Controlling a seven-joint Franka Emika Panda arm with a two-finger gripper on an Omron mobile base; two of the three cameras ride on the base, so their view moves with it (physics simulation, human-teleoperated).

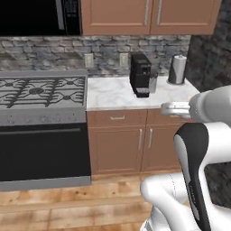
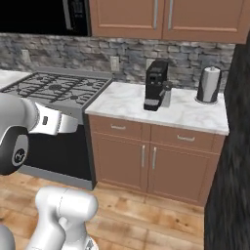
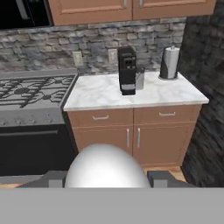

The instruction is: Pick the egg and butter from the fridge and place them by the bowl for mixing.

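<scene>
The egg (image 3: pixel 105 167), a smooth white ball, sits large at the bottom of the hand view. My gripper (image 3: pixel 107 180) is shut on it, with a dark fingertip (image 3: pixel 54 179) touching its left side and the other fingertip (image 3: pixel 159 178) touching its right. The hand looks level at a counter and lower cabinets some way off. In the left base view my arm's white wrist (image 1: pixel 176 108) reaches left at counter height. The butter, the bowl and the fridge are out of view.
Ahead is a marble counter (image 1: pixel 110 92) carrying a black coffee machine (image 1: pixel 140 74) and a paper towel roll (image 1: pixel 177 70). A gas stove (image 1: pixel 40 92) with a dark oven door adjoins it on the left. A dark rough wall (image 1: pixel 210 49) rises on the right. Wooden floor lies below.
</scene>
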